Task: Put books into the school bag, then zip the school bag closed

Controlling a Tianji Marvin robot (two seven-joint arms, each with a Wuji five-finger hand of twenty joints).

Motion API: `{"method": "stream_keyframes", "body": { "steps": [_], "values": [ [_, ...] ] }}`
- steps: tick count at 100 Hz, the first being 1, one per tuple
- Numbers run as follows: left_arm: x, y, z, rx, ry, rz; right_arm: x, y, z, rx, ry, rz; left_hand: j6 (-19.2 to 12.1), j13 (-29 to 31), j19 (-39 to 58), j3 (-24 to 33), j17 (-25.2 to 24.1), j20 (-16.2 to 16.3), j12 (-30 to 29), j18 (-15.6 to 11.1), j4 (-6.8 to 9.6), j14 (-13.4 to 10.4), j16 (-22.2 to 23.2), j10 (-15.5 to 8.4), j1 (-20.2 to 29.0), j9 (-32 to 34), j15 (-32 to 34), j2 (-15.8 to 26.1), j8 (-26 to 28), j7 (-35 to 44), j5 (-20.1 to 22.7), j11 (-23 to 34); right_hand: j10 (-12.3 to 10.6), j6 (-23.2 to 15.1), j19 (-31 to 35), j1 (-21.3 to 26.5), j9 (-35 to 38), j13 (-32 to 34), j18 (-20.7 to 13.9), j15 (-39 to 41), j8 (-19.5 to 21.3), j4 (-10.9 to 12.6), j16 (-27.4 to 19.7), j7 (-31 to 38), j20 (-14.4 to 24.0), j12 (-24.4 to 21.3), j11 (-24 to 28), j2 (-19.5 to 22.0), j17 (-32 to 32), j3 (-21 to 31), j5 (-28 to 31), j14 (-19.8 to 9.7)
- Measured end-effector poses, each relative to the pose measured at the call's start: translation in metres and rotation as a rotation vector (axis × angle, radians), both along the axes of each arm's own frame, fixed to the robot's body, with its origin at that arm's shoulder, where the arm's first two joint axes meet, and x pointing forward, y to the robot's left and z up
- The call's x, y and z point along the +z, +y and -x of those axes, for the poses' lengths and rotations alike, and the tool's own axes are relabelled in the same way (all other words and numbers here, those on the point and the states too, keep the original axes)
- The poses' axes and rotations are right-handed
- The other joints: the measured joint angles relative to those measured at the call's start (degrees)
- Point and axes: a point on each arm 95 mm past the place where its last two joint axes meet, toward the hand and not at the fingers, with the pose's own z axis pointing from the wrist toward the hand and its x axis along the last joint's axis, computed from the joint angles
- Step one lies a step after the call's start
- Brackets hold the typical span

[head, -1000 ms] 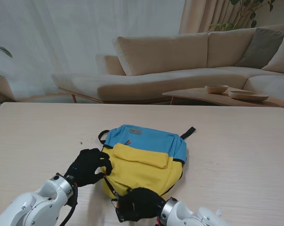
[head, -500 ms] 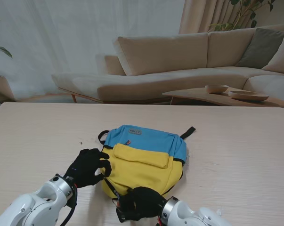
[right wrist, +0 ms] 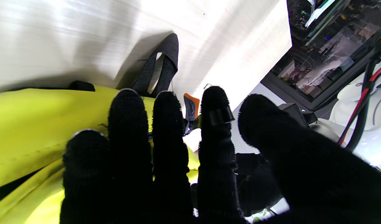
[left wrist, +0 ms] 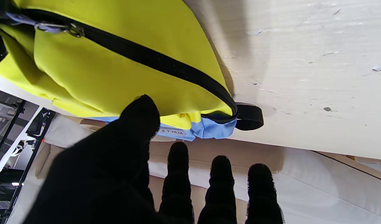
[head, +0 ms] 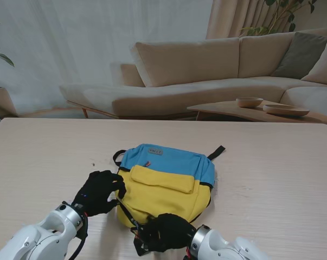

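**Both gloved hands at the near end of a yellow-and-blue school bag**

A small oval label on the blue part of the school bag (head: 166, 181) reads "Z·Y·HUA" in the left wrist view (left wrist: 174, 132); from the stand it is only a pale patch too small to read. An orange tab (right wrist: 191, 106) with dark marks on it shows between the right hand's fingers, but the marks cannot be read.

The bag lies flat on the table (head: 271, 162), near the middle and close to me. Its long axis runs away from me: blue top end and black carry loop (head: 216, 153) farther off, yellow bottom end nearest.

The left hand (head: 100, 192) rests against the bag's left side. Its wrist view shows the thumb (left wrist: 137, 124) over the yellow fabric and the other fingers spread and apart, holding nothing. That view alone shows the black zipper line (left wrist: 153, 60) running closed along the side, with a metal pull (left wrist: 58, 27) at one end.

The right hand (head: 166, 233) sits over the bag's near edge. Its fingers (right wrist: 165, 124) are curled on the yellow fabric at a black webbing strap (right wrist: 161, 67); whether they pinch anything, I cannot tell.
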Motion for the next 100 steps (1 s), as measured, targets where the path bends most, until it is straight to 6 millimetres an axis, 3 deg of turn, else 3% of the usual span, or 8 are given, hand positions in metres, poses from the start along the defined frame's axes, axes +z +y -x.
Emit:
{"method": "stream_keyframes", "body": {
  "steps": [10, 22, 30, 37, 44, 62, 86, 100],
  "values": [
    [-0.0009, 0.0003, 0.0021, 0.001, 0.020, -0.013, 0.0000, 0.0001, 0.0002, 0.001, -0.001, 0.001, -5.61, -0.16, -0.71, -0.01, -0.01, 0.00, -0.09, 0.02, -0.01, -0.69, 0.00, -1.61, -6.78, -3.23, -1.42, 2.84, -0.23, -5.87, -11.87, -2.17, 0.00, 0.00, 0.00, 0.00, 0.00, 0.00, 0.03, 0.00, 0.00, 0.00, 0.00, 0.00, 0.00, 0.00, 0.00, 0.00, 0.00, 0.00, 0.00, 0.00],
    [-0.0017, -0.0004, 0.0052, -0.016, 0.045, -0.057, -0.0001, 0.0003, 0.0003, 0.002, -0.001, 0.003, -7.43, -0.70, -4.11, -0.01, -0.05, 0.75, -0.10, -0.10, -0.02, -1.36, 0.00, -2.76, -8.75, -3.88, -4.27, 2.80, -2.52, -22.40, -14.16, -6.77, 0.00, 0.00, 0.00, 0.00, 0.00, 0.00, 0.06, 0.00, 0.00, 0.00, 0.00, 0.00, 0.00, 0.00, 0.00, 0.00, 0.00, 0.00, 0.00, 0.00],
    [-0.0020, -0.0008, 0.0059, -0.020, 0.050, -0.064, -0.0001, 0.0003, 0.0003, 0.001, -0.001, 0.003, -8.00, -0.81, -4.79, -0.01, -0.06, 1.51, -0.10, -0.12, -0.02, -1.36, 0.02, -2.76, -8.71, -3.88, -4.98, 2.80, 0.90, -22.53, -14.12, -7.12, 0.00, 0.00, 0.00, 0.00, 0.00, 0.00, 0.06, 0.00, 0.00, 0.00, 0.00, 0.00, 0.00, 0.00, 0.00, 0.00, 0.00, 0.00, 0.00, 0.00],
    [-0.0024, -0.0013, 0.0061, -0.024, 0.051, -0.069, -0.0001, 0.0003, 0.0003, 0.002, 0.000, 0.004, -6.99, -0.81, -4.80, -0.01, -0.06, 2.26, -0.10, -0.13, -0.02, -1.36, 0.41, -2.76, -8.21, -3.88, -4.98, 2.78, 0.24, -15.99, -7.94, -7.09, 0.00, 0.00, 0.00, 0.00, 0.00, 0.00, 0.06, 0.00, 0.00, 0.00, 0.00, 0.00, 0.00, 0.00, 0.00, 0.00, 0.00, 0.00, 0.00, 0.00],
    [-0.0030, -0.0031, 0.0059, -0.025, 0.044, -0.068, -0.0002, 0.0007, 0.0003, 0.002, 0.002, 0.005, -5.97, -0.81, -4.80, -0.68, -0.06, 2.33, -0.10, -0.13, -0.02, -1.36, 0.65, -2.76, -4.28, -3.88, -4.93, 1.43, -2.28, -11.82, -2.03, -4.99, 0.00, 0.00, 0.00, 0.00, 0.00, 0.00, 0.07, 0.00, 0.00, 0.00, 0.00, 0.00, 0.00, 0.00, 0.00, 0.00, 0.00, 0.00, 0.00, 0.00],
    [-0.0061, -0.0052, 0.0025, -0.004, 0.029, -0.036, -0.0007, 0.0007, -0.0001, 0.000, 0.007, 0.004, -5.85, -0.75, -4.26, -4.75, -0.06, 2.33, -0.77, -0.15, -0.02, -1.18, 0.66, -1.99, 2.56, -0.74, -2.05, 1.08, -8.95, -9.15, 9.01, -2.01, 0.00, 0.01, 0.00, 0.00, 0.00, 0.00, 0.07, 0.00, 0.00, 0.00, 0.00, 0.00, 0.00, 0.00, 0.00, 0.00, 0.00, 0.00, 0.00, 0.00],
    [-0.0078, -0.0040, 0.0002, 0.015, 0.003, -0.012, -0.0005, -0.0030, -0.0016, -0.002, 0.005, 0.007, -5.94, -0.75, -2.75, -5.00, -0.06, 2.33, -0.75, -0.15, -0.03, -0.64, 0.66, -1.85, 2.57, -0.03, -0.10, 0.86, -7.57, -8.21, 10.82, -1.31, 0.00, 0.01, 0.00, 0.00, 0.00, 0.00, 0.07, 0.00, 0.00, 0.00, 0.00, -0.02, 0.00, 0.00, 0.00, 0.00, 0.00, 0.00, -0.01, 0.00],
    [-0.0079, -0.0029, -0.0002, 0.015, 0.001, -0.026, -0.0003, -0.0079, -0.0028, -0.001, 0.005, 0.009, -5.81, -0.74, -2.55, -1.93, -0.06, 2.33, -0.01, -0.15, -1.15, -0.64, 0.66, -1.83, 1.70, -0.03, -0.07, 0.09, -4.08, -7.42, 10.33, -0.86, 0.00, 0.02, 0.00, 0.00, 0.00, 0.00, 0.07, 0.00, 0.00, 0.00, 0.00, -0.16, 0.00, 0.00, 0.00, 0.04, 0.02, 0.00, -0.02, 0.00]
  ]
}}
